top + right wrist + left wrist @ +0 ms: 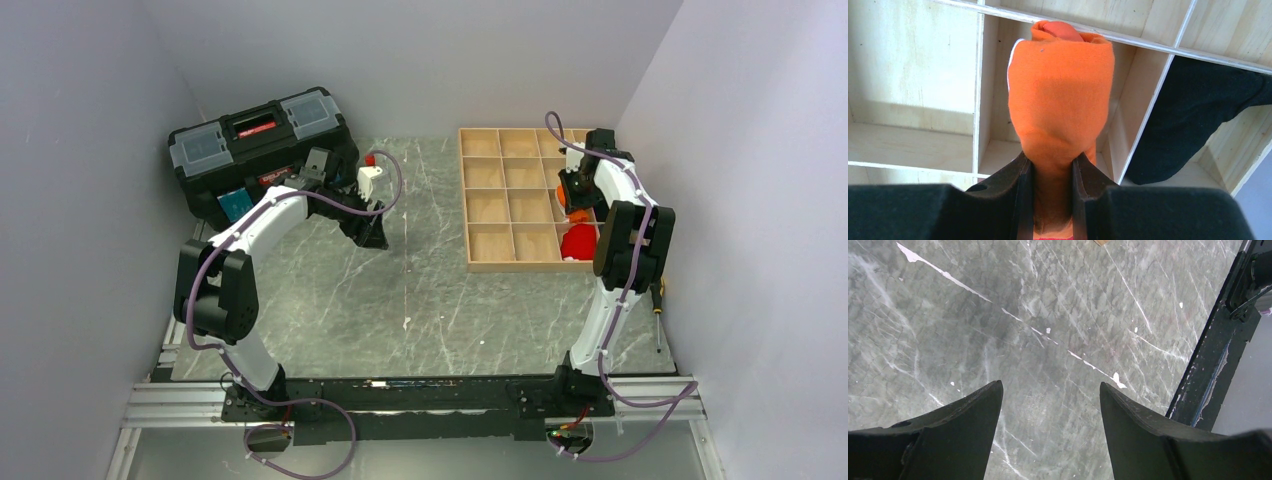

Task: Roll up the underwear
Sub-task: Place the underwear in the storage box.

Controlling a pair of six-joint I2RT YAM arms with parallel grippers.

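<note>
Grey marbled table (pixel 420 300) between pale walls, wooden compartment tray (pixel 485 215) at the far right corner, with orange underwear (pixel 1060 100) held above it.

Clamped narrow between the fingers of the right gripper (pixel 1052 170), bunched into a compact roll with a sliver of white trim showing. Hangs over a cell in the tray's second column from the right, beside a cell of black cloth (pixel 1193 115) and behind the red bundle (pixel 578 243). Looks rolled already, with only lowering into the cell and letting go left to do. Cannot tell whether touching the cell floor. Left gripper (pixel 1050 390) spread wide, holding nothing, above bare table near the black toolbox (pixel 262 140) at the far left.
</note>
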